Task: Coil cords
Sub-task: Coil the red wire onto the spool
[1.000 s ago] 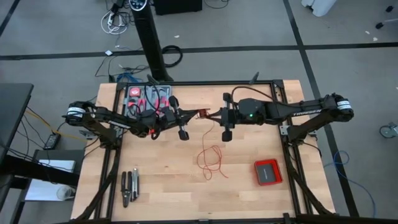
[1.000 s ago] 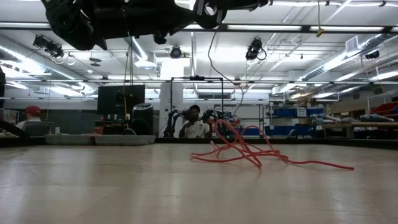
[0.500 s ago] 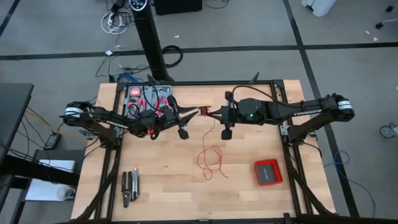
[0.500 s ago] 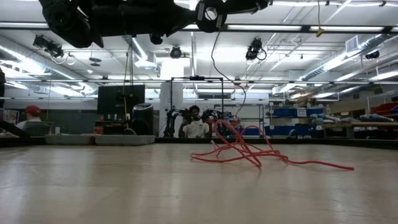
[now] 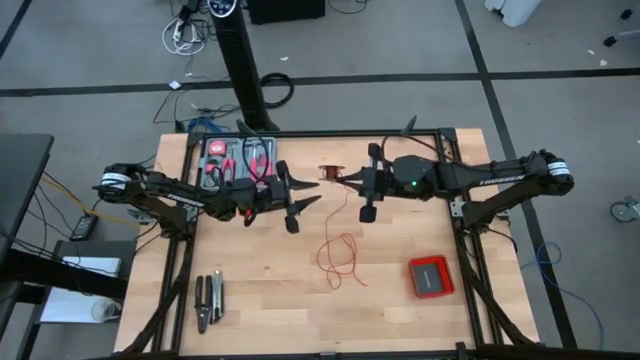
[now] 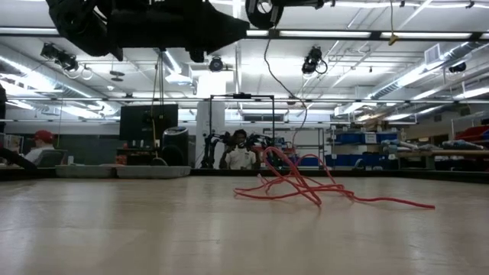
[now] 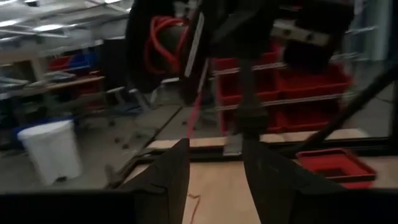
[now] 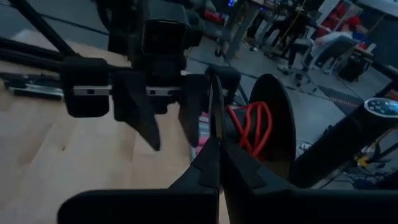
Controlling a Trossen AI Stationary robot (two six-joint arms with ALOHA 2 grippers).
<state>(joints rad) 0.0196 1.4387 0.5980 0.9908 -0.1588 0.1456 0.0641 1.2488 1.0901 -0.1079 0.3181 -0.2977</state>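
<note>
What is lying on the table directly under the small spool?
Loose loops of the red wire lie on the table below the spool, which the right gripper holds. Nothing there looks covered.

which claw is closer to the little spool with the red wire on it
Right. The right claw is shut on the spool, holding it above the table. The left claw, open, sits just beside it, apart.

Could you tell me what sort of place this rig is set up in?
Most likely a robotics lab or workshop: a wooden workbench with a tool tray and pliers, red storage bins behind, and people at desks.
</note>
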